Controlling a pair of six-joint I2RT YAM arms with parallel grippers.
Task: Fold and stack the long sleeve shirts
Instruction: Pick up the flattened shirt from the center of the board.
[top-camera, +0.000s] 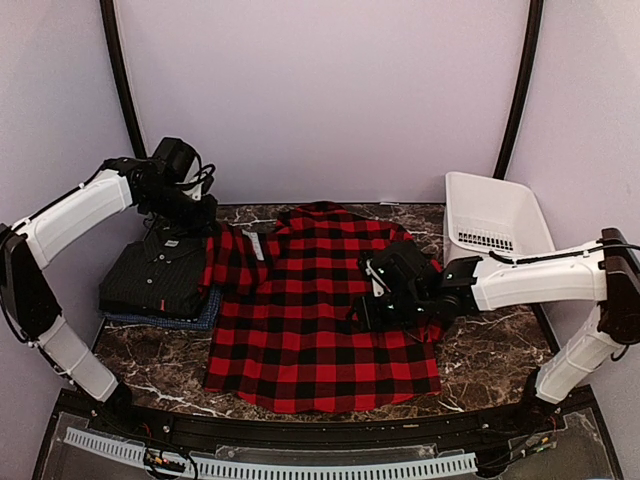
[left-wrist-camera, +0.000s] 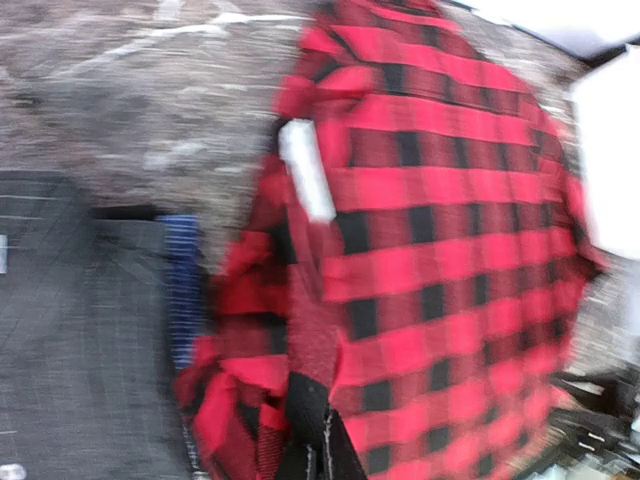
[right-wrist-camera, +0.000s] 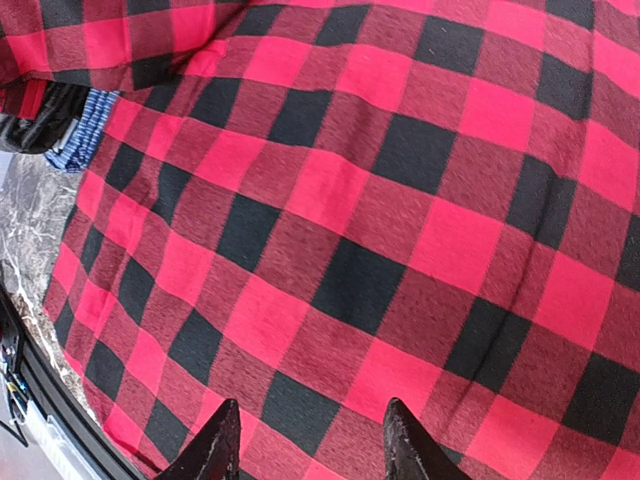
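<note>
Three shirts lie on the marble bench (top-camera: 480, 350) in the top view. The red-and-black checked shirt (top-camera: 320, 320) is spread flat in the middle. The black shirt (top-camera: 160, 275) sits folded at the left on top of the blue shirt (top-camera: 205, 320). The left hand (top-camera: 210, 228) is at the checked shirt's bunched left sleeve, beside the black shirt. The right hand (top-camera: 375, 300) is over the checked shirt's right side. A white basket (top-camera: 490, 210) stands at the far right.

The left wrist view is blurred. The left hand (left-wrist-camera: 312, 440) has its fingers pressed together on red checked cloth (left-wrist-camera: 450, 250), with the blue shirt (left-wrist-camera: 182, 280) and black shirt (left-wrist-camera: 70, 330) to the left.

From the right wrist, the right hand (right-wrist-camera: 308, 450) has its fingers apart just above the checked shirt (right-wrist-camera: 380, 220), holding nothing. The blue shirt (right-wrist-camera: 85, 135) and bench (right-wrist-camera: 30, 210) show at the left edge.
</note>
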